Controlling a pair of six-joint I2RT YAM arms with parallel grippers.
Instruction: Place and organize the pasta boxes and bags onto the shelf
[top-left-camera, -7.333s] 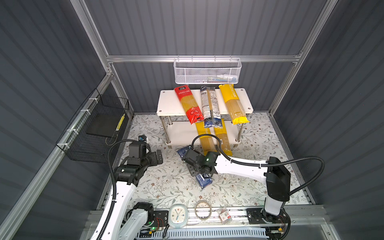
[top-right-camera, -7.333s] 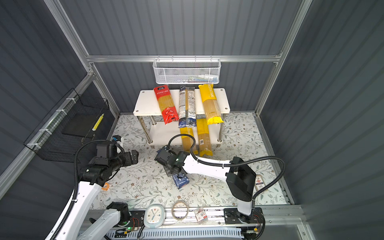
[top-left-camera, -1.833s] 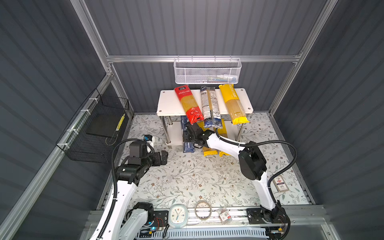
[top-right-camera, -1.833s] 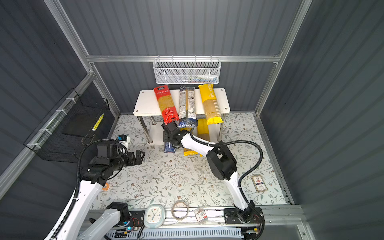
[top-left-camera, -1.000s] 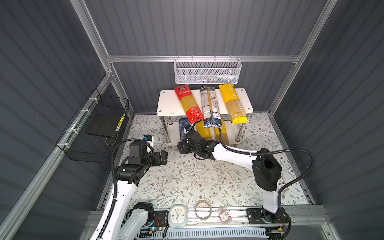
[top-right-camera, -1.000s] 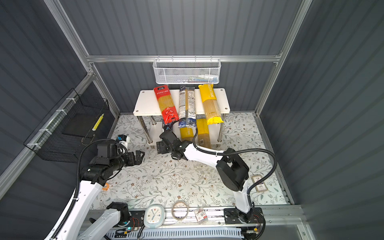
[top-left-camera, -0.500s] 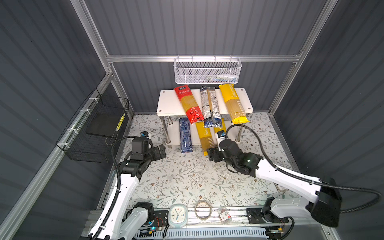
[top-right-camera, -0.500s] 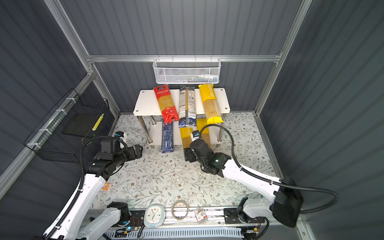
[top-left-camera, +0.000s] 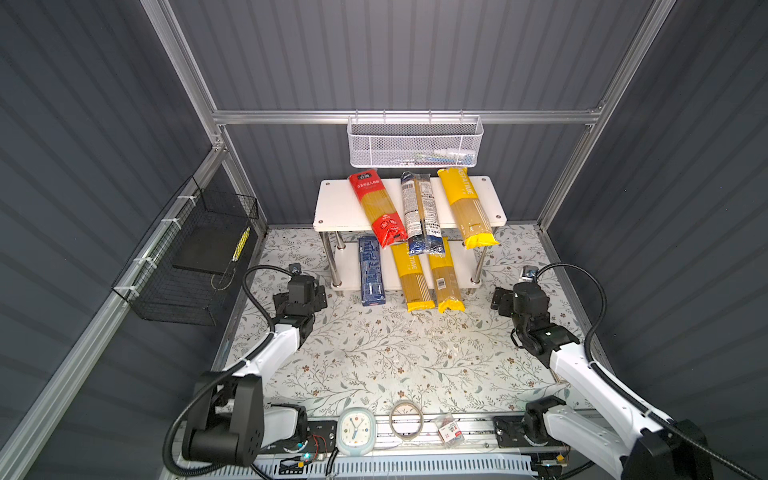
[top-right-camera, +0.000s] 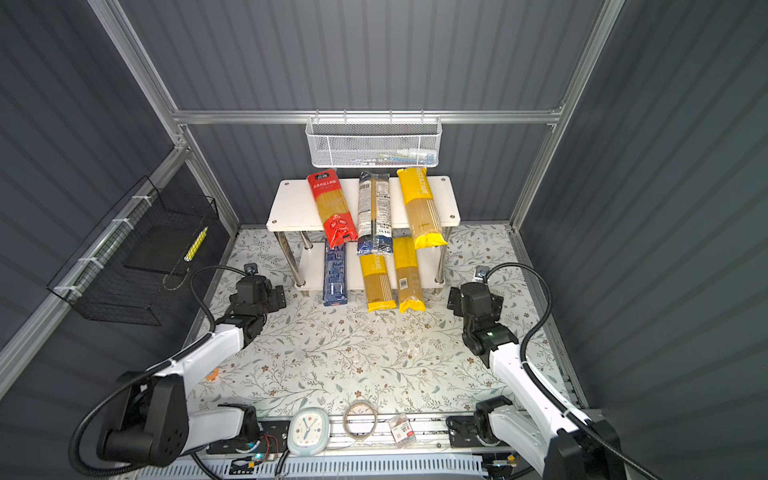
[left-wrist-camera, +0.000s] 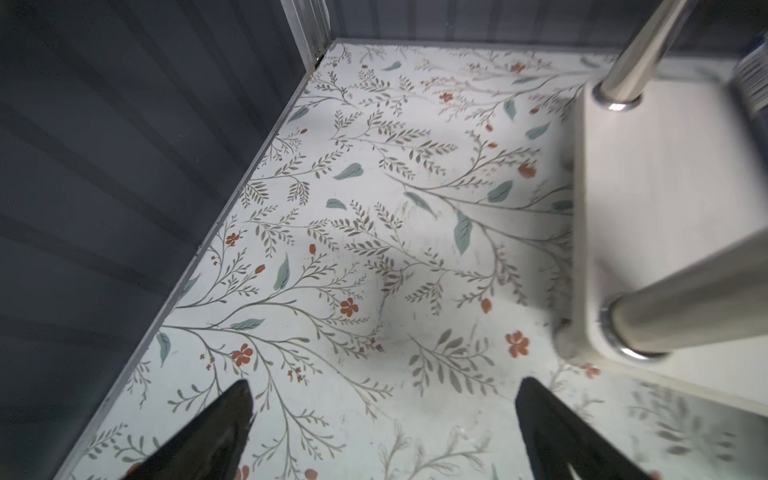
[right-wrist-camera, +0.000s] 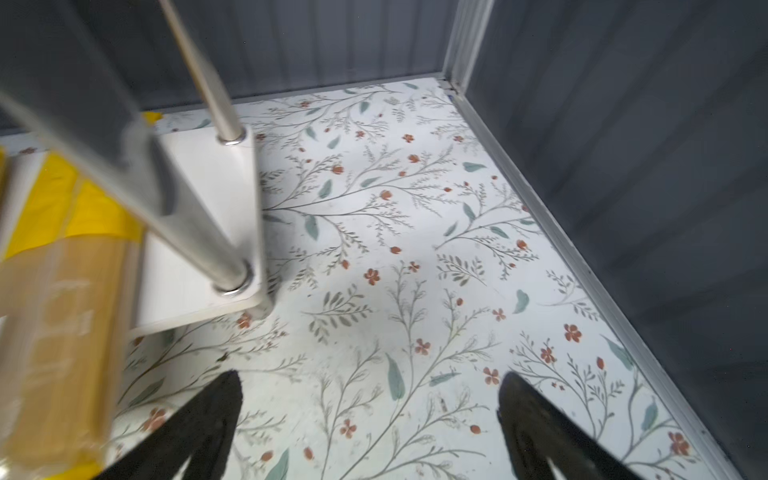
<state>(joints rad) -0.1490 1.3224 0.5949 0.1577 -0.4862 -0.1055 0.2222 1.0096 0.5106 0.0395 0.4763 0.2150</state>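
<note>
Right tool hovers empty, jaws wide, beside the shelf.

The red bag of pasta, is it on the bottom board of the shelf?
No, the red bag lies on the top board of the shelf, its near end overhanging the front edge.
</note>
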